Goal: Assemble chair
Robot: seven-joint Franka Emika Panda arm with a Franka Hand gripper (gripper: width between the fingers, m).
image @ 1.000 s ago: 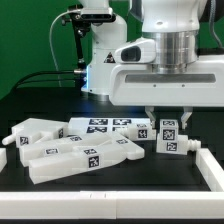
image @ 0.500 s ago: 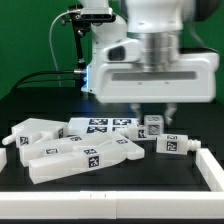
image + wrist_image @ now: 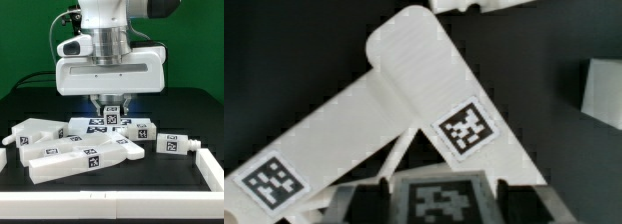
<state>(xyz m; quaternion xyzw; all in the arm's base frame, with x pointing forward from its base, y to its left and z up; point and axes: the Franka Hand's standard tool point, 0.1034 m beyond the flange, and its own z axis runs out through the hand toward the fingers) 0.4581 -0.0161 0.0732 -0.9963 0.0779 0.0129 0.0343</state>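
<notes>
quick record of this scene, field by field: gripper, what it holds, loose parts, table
gripper: gripper shut on a part, jaws pointing down
held: small tagged block, carried over the pile
under the gripper: long bars with tags, meeting at an angle
loose parts: white chair pieces, clustered at the exterior view's left and middle
apart: short block, lying alone at the exterior view's right
table: table, black top

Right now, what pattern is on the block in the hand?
Black-and-white square tag on white block; clearest in wrist view.
</notes>
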